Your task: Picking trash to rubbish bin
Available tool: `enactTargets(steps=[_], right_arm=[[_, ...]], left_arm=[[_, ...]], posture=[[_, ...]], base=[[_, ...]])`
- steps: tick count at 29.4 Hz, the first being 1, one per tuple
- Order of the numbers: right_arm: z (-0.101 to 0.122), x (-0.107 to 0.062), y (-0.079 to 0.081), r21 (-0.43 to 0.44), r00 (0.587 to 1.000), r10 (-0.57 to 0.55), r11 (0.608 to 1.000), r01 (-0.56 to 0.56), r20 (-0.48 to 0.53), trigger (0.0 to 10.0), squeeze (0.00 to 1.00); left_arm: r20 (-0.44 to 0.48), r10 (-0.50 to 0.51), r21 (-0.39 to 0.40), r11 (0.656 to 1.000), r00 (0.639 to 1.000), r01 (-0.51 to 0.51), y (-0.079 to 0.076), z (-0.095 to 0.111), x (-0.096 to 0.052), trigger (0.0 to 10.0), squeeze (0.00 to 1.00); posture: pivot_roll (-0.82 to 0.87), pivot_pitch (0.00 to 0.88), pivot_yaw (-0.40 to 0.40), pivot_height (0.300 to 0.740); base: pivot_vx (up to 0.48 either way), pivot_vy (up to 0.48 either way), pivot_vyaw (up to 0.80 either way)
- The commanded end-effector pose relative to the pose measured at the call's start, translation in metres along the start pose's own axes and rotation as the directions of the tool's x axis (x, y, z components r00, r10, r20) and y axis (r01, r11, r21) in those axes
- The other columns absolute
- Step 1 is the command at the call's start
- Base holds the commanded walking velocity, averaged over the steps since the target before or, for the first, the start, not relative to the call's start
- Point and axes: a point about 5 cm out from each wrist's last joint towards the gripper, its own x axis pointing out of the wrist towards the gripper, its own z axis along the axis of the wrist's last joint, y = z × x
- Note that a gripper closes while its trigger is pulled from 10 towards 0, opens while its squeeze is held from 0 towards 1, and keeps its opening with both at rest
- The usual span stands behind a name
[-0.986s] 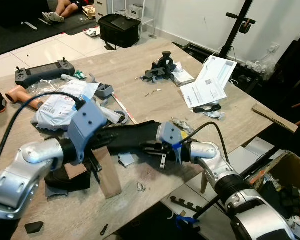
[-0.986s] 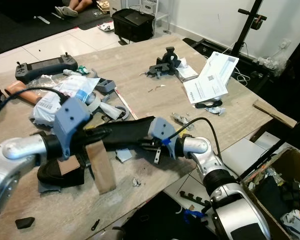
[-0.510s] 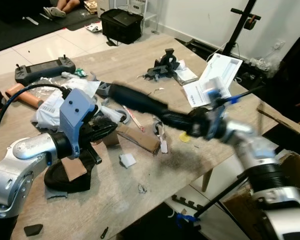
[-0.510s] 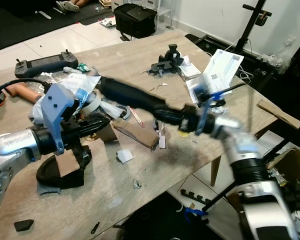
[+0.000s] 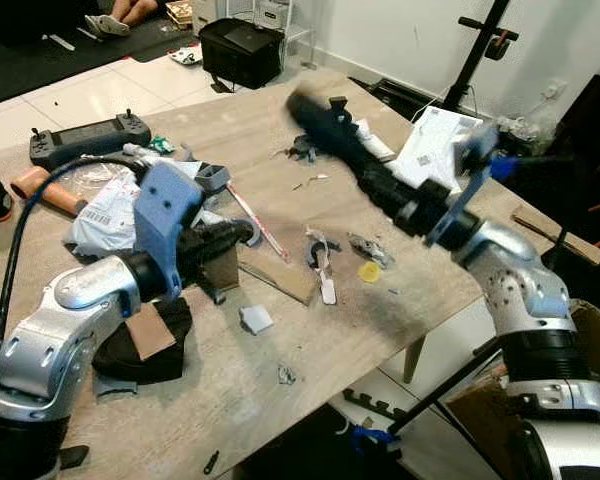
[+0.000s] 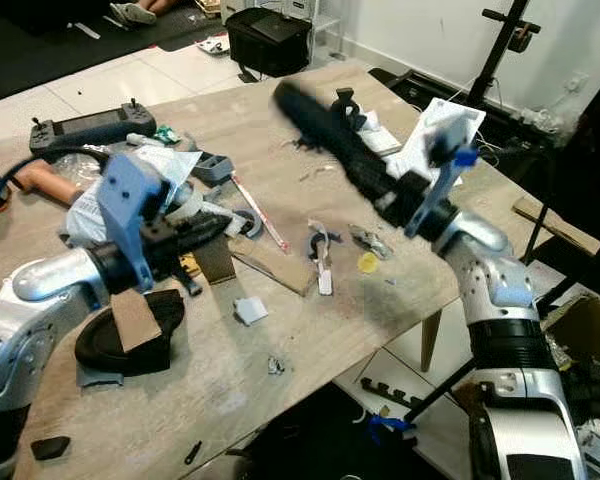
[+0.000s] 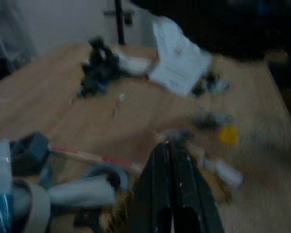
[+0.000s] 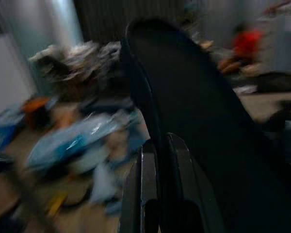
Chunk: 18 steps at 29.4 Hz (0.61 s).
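Right wrist view: the right gripper is clenched on a long black insole, fingers pinched tight on its edge. Up it goes, blurred, held in the air above the table's far edge, over the white papers. Left gripper, fingers pressed together and holding nothing, hovers over cardboard scraps mid-table, beside a yellow cap and the blue-printed plastic bag.

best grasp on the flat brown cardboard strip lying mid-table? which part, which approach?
Take the cardboard strip at its near-right end, coming from above with the fingers across its narrow width. It lies flat on the table, so a side approach probably finds no edge. Its other end sits close under the left tool, which looks crowded.
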Motion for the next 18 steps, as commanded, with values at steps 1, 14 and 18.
enactTargets(steps=[1, 14, 18], right_arm=[[0.004, -0.001, 0.002, -0.014, 0.995, -0.088, 0.996, 0.088, 0.051, 2.7, 0.00], [-0.003, 0.003, 0.017, 0.016, 0.964, -0.241, 0.970, 0.241, 0.115, 1.5, 0.00], [-0.006, 0.000, 0.020, -0.046, 0.940, -0.324, 0.943, 0.330, 0.108, 10.0, 0.00]], left_arm=[[0.110, -0.058, -0.069, 0.995, 0.992, 0.066, -0.007, 0.017, 0.002, 10.0, 0.00], [0.324, 0.198, -0.156, 0.976, 0.925, -0.154, 0.020, 0.060, 0.012, 10.0, 0.00], [0.049, 0.216, 0.173, 0.960, 0.975, -0.221, 0.013, 0.031, 0.027, 10.0, 0.00]], posture=[[0.18, 0.097, -0.032, 0.740], [0.18, 0.063, -0.036, 0.740], [0.18, 0.052, -0.034, 0.740]], base=[[0.000, 0.000, 0.00], [0.000, 0.000, 0.00], [0.000, 0.000, 0.00]])
